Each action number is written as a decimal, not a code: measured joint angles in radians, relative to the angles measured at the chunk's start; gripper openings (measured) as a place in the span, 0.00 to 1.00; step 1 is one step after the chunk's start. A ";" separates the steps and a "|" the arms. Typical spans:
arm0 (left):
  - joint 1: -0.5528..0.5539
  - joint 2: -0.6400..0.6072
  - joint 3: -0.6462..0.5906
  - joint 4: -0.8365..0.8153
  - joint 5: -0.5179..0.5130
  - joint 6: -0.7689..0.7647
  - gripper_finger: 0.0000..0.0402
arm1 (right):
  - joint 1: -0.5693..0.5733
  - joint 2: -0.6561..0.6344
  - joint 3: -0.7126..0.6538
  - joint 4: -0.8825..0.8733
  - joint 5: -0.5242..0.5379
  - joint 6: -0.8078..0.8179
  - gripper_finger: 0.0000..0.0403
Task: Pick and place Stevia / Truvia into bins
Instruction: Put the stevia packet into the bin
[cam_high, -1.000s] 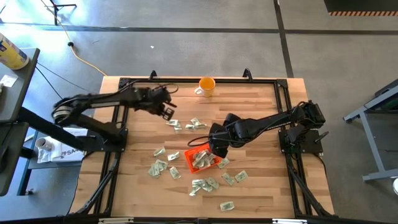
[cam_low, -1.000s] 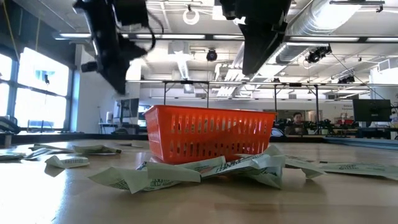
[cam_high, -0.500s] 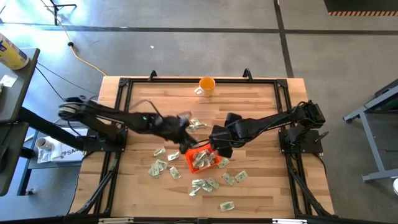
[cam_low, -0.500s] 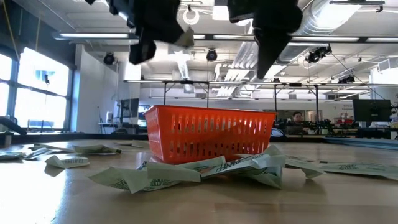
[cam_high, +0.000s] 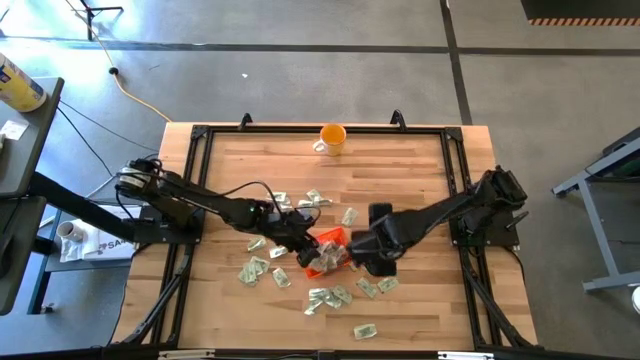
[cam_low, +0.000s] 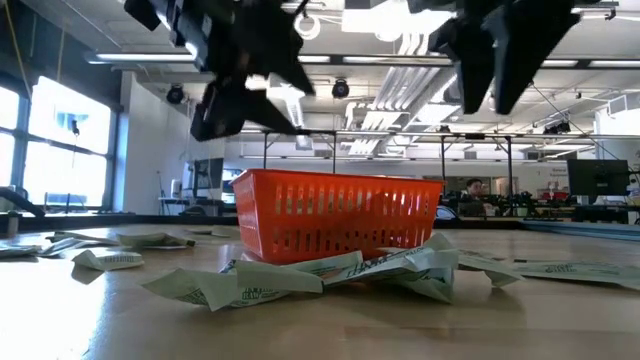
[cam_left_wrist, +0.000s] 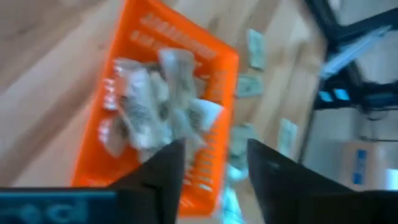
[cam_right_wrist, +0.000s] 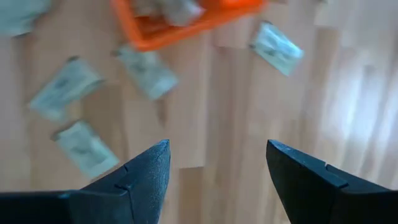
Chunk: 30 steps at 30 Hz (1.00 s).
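The orange tray (cam_high: 327, 250) stands mid-table with several pale green and white sachets (cam_left_wrist: 155, 106) heaped inside it. My left gripper (cam_left_wrist: 211, 149) hovers open just above the tray's left rim (cam_high: 300, 243), with nothing between its fingers. My right gripper (cam_right_wrist: 217, 149) is open too. It hangs above the table at the tray's right near corner (cam_high: 363, 264), over loose sachets (cam_right_wrist: 144, 73) that lie flat on the wood. More sachets (cam_high: 256, 268) are scattered to the left of the tray and on its near side.
An orange mug (cam_high: 332, 137) with a white handle stands at the far edge. Loose sachets (cam_high: 330, 296) also lie near the front edge, and others (cam_high: 312, 200) lie beyond the tray. A black frame (cam_high: 195, 200) borders the tabletop. The far right of the wood is bare.
My left gripper has swung from the table's far left toward the tray, carrying a sachet, and has opened above it and let go. My right gripper has moved from above the tray toward the table's near right and stayed open.
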 joint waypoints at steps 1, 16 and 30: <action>0.000 -0.011 0.001 0.003 0.026 -0.010 0.57 | 0.019 0.000 0.000 0.007 -0.006 -0.010 0.63; -0.082 -0.208 0.001 -0.262 0.033 -0.081 0.65 | 0.239 -0.006 -0.400 0.490 -0.226 0.020 0.63; -0.118 -0.412 0.001 -0.473 -0.092 -0.131 0.52 | 0.171 -0.014 -0.607 0.726 -0.255 0.199 0.41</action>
